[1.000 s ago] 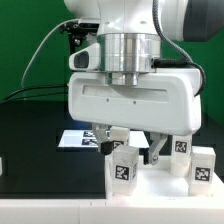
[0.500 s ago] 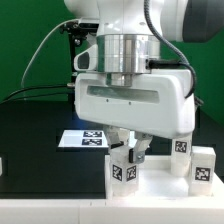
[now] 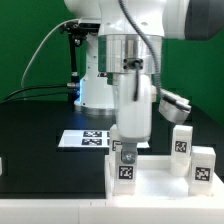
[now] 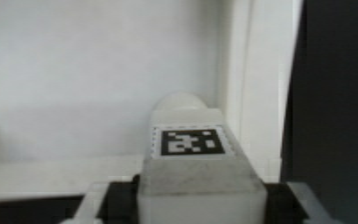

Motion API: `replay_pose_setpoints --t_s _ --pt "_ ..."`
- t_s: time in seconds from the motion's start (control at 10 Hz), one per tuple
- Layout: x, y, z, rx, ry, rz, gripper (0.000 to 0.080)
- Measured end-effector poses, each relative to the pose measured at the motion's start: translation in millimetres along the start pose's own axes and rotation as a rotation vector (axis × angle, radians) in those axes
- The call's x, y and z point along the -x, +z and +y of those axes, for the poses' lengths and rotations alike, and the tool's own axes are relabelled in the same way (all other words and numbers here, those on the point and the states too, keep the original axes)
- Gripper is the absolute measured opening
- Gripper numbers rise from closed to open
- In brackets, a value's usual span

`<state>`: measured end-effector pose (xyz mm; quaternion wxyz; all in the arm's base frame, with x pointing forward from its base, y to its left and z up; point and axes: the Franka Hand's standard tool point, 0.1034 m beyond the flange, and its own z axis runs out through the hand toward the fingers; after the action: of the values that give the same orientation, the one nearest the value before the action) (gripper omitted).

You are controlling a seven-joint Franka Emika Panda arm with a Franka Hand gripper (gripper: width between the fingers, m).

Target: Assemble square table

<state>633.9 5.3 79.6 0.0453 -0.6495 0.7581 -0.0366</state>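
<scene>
The square table top [image 3: 152,186] lies flat at the front of the black table. A white tagged leg [image 3: 126,171] stands upright on its corner at the exterior view's left. My gripper [image 3: 124,154] comes straight down on this leg, hand seen edge-on. In the wrist view the leg [image 4: 190,145] fills the gap between the dark pads [image 4: 119,200], which touch both its sides, so the gripper [image 4: 197,202] is shut on it. The top [image 4: 87,80] shows white behind the leg. Two more tagged legs [image 3: 182,143] [image 3: 203,167] stand on the top's right side.
The marker board [image 3: 88,139] lies on the black table just behind the top. The white robot base [image 3: 95,90] stands behind it before a green backdrop, with cables at the left. In the wrist view black table [image 4: 339,100] shows beyond the top's edge.
The hand has turned about an eighth of a turn around its vertical axis, to edge-on. It stays over the same leg, which keeps its place on the corner.
</scene>
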Motion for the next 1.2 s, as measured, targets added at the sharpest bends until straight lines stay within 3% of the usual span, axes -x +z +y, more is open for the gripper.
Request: replay_pose_setpoints --t_s 0.3,0.4,0.6,0.7,0.9,1.2 --pt "3.6 0.4 -1.9 -0.029 0.356 -0.019 0.0286" --pt "3.2 0.5 -1.9 -0.029 0.355 -0.017 0.0286" --pt "3.2 1.1 -1.5 -0.028 0.329 -0.017 0.0525" --pt "1.7 0.7 -3.7 -0.043 0.113 -0.011 0.0610" --pt "5.6 2.0 -2.8 -0.049 -0.209 -0.006 0.0641" --pt "3.5 2.0 -3.5 -0.051 -0.389 0.002 0.0648"
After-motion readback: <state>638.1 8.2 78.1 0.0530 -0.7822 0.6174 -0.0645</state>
